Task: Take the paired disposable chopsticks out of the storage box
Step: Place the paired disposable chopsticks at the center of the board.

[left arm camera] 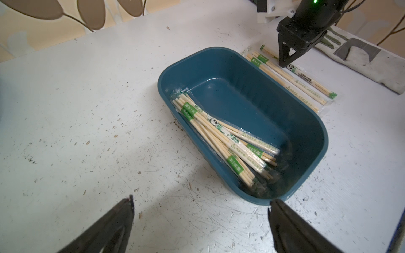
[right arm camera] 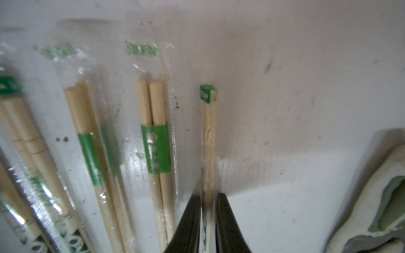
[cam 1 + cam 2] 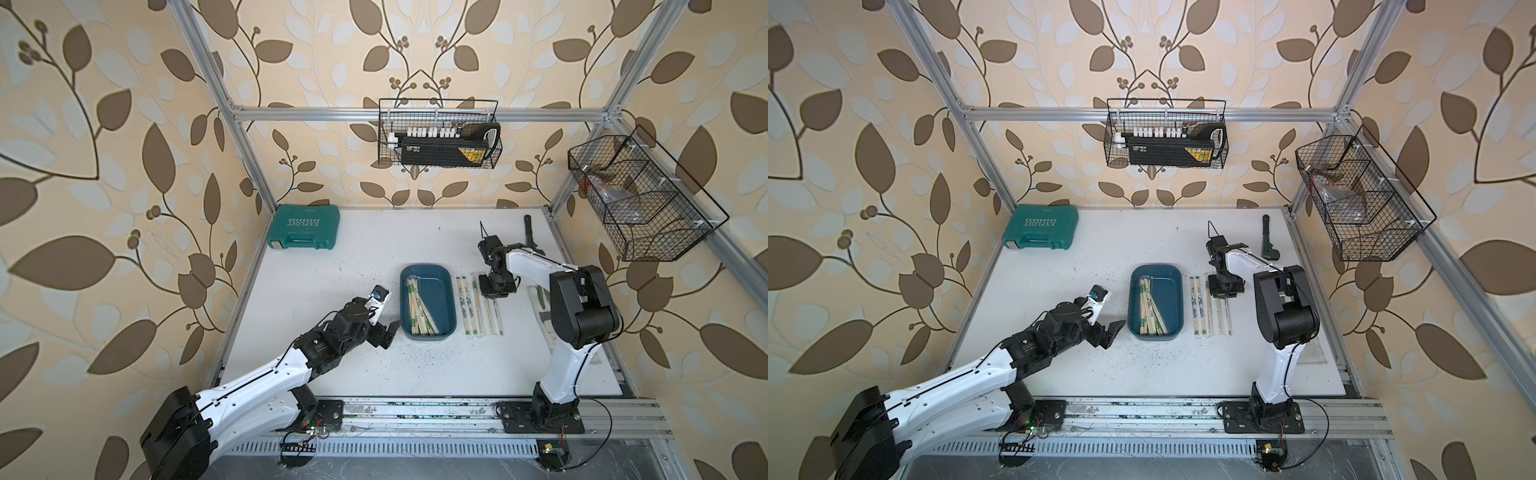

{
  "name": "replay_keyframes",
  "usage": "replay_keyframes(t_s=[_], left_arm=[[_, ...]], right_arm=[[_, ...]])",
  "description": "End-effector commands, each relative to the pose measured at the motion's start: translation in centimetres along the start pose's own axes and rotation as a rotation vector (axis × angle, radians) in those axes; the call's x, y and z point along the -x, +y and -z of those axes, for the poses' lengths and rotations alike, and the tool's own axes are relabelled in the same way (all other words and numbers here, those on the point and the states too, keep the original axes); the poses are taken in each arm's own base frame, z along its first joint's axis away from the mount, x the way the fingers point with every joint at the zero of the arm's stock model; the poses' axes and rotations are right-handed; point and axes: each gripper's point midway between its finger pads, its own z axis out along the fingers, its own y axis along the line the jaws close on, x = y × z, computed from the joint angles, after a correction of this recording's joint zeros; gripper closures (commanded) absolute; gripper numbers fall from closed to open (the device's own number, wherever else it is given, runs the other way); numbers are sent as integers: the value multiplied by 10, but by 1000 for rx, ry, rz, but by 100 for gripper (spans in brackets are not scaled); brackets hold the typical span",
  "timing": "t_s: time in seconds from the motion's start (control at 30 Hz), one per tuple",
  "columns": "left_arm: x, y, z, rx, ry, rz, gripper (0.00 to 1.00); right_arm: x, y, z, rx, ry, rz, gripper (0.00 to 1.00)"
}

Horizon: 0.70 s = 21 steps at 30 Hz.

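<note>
The dark teal storage box (image 3: 438, 299) (image 3: 1169, 299) (image 1: 252, 105) sits mid-table, with several sleeved paired disposable chopsticks (image 3: 419, 307) (image 3: 1152, 309) (image 1: 219, 135) lying along its left side. Several more pairs (image 3: 478, 307) (image 3: 1208, 309) (image 1: 291, 78) (image 2: 155, 142) lie in a row on the table just right of the box. My right gripper (image 3: 492, 293) (image 3: 1223, 293) (image 2: 208, 195) points down at the far end of that row, its jaws closed narrowly on one pair (image 2: 209, 142) that stands on edge against the table. My left gripper (image 3: 388, 332) (image 3: 1111, 332) (image 1: 201, 199) hovers wide open and empty off the box's near left corner.
A green EXPLOIT tool case (image 3: 305, 227) stands at the back left. A dark green tool (image 3: 532, 235) lies at the back right. A pale cloth with grey-green shapes (image 1: 361, 59) (image 2: 383, 197) lies right of the chopstick row. Wire baskets (image 3: 438, 133) (image 3: 640, 199) hang on the frame.
</note>
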Motion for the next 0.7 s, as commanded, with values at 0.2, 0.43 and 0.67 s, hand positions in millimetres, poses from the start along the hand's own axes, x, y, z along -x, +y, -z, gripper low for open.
replay_keyframes(t_s=[0.2, 0.43, 0.67], left_arm=[[19, -6, 2, -22, -46, -18, 1], [18, -7, 1, -23, -39, -19, 1], [18, -7, 1, -23, -41, -17, 1]], right_arm=[[8, 5, 21, 25, -31, 3, 74], [10, 1, 36, 17, -43, -6, 71], [13, 0, 66, 11, -105, 1, 66]])
